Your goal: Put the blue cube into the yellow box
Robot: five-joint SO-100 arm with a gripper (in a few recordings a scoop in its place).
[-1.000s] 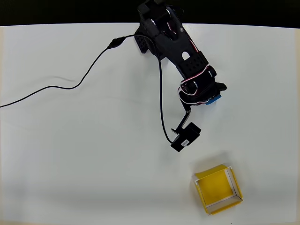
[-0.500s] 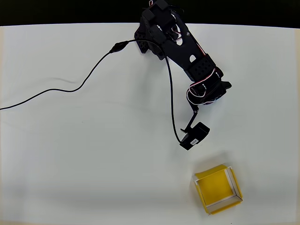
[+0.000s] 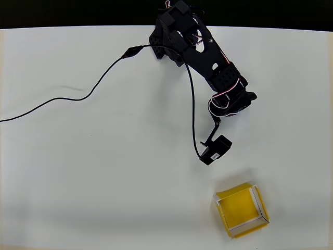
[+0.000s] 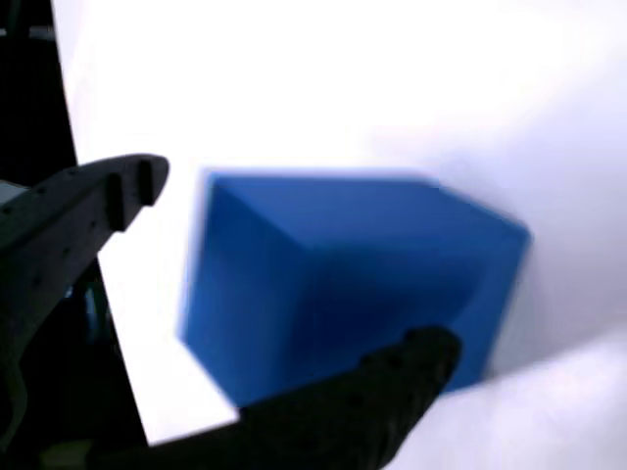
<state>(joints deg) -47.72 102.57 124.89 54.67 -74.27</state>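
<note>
The blue cube (image 4: 343, 284) looms large in the wrist view, resting on the white table. My gripper (image 4: 294, 262) is open and straddles it. One finger (image 4: 93, 211) stands a narrow gap off its left face, and the other finger (image 4: 392, 387) crosses in front of its lower edge. In the overhead view my black arm (image 3: 226, 88) reaches from the top centre down to the right and hides the cube beneath its end. The yellow box (image 3: 242, 210) sits open-topped at the lower right, well below the arm.
A black cable (image 3: 78, 96) trails across the left half of the table from the arm's base. The wrist camera block (image 3: 215, 150) hangs between the arm's end and the box. The table's dark far edge (image 3: 78, 13) runs along the top.
The arm has swung slightly to the right. The blue cube, which peeked out beside the gripper a second ago, is now covered by it in the overhead view.
</note>
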